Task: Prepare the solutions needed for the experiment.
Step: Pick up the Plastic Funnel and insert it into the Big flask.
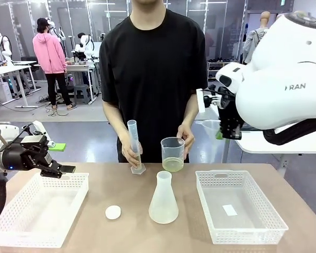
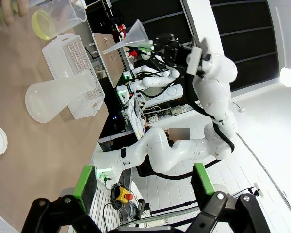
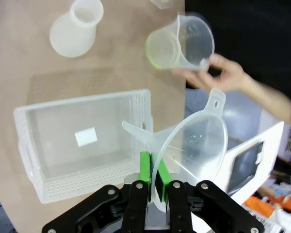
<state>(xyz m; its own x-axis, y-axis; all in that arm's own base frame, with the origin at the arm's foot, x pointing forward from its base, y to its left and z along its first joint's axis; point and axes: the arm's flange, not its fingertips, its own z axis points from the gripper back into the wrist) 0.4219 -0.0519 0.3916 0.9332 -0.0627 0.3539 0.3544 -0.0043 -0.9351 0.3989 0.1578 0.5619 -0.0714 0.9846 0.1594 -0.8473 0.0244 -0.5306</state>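
Pinching the funnel (image 3: 196, 138) in our right hand (image 3: 153, 169), we see the solutions (image 1: 173, 165) in the beaker (image 1: 172, 146) the person (image 1: 152, 63) holds at the counter's (image 1: 126, 237) far edge, apart from that hand; our left hand (image 1: 62, 169) stands spread.

White basket (image 1: 22, 236) under left gripper (image 1: 60, 169); funnel (image 3: 199, 141) in right gripper (image 1: 219, 133), second basket (image 1: 242, 237) below it; flask (image 1: 163, 199) between baskets on tabletop (image 1: 131, 234), white disc (image 1: 112, 212) beside.
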